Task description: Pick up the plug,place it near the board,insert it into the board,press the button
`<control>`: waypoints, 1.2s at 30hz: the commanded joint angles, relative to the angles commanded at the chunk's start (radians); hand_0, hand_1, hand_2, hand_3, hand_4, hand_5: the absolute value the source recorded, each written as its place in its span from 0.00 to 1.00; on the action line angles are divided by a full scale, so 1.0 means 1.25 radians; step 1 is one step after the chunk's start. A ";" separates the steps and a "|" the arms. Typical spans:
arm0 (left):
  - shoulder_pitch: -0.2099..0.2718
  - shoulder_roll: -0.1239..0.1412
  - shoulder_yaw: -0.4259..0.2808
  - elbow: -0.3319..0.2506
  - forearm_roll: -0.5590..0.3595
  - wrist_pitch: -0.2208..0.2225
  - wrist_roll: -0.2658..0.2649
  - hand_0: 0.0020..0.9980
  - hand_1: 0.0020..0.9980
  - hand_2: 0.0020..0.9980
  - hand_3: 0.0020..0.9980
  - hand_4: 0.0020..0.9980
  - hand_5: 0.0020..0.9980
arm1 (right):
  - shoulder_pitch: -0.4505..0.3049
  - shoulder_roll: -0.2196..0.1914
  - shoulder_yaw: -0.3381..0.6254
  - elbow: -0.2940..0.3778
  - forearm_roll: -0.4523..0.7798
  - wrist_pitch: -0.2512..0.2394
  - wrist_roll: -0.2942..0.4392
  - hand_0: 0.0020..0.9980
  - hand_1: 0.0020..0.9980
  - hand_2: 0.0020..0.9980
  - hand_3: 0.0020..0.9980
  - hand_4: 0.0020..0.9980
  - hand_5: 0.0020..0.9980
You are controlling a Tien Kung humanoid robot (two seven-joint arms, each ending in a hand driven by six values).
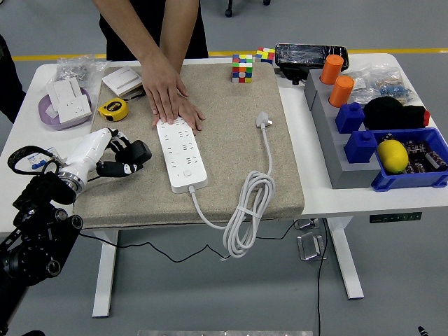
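A white power strip (180, 153) lies on the tan mat (231, 147), its button (187, 173) near its front end. Two hands of a person (170, 98) press down on the strip's far end. The white plug (262, 120) lies alone on the mat to the right, and its cord (246, 210) coils over the mat's front edge. My left hand (124, 158), black fingers loosely curled and holding nothing, is down at the mat just left of the strip. The right arm is out of view.
A yellow tape measure (111, 109), a purple dish with a white socket (65, 105) and wall switches (122, 80) sit at the back left. A Rubik's cube (242, 68) stands behind the mat. Grey racks with orange and blue blocks (343, 112) and a blue bin (413, 157) fill the right.
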 joint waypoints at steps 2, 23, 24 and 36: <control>0.001 0.007 0.014 -0.021 0.000 -0.008 -0.001 0.58 0.51 0.43 0.50 0.62 0.05 | 0.000 0.000 0.000 0.000 0.000 0.000 0.000 0.81 0.75 0.75 0.77 1.00 1.00; -0.117 0.044 0.185 -0.037 -0.009 -0.035 -0.058 0.59 0.52 0.43 0.49 0.60 0.04 | 0.008 -0.006 0.007 0.002 -0.004 -0.001 -0.001 0.81 0.75 0.75 0.77 1.00 1.00; -0.124 0.044 0.194 -0.028 -0.008 -0.032 -0.061 0.58 0.53 0.43 0.48 0.57 0.03 | 0.008 -0.006 0.006 0.003 -0.004 -0.001 -0.001 0.81 0.75 0.75 0.77 1.00 1.00; -0.190 0.028 0.201 0.140 0.000 0.016 -0.096 0.58 0.54 0.42 0.47 0.55 0.05 | 0.010 -0.009 0.004 0.002 -0.003 -0.001 -0.002 0.81 0.75 0.75 0.77 1.00 1.00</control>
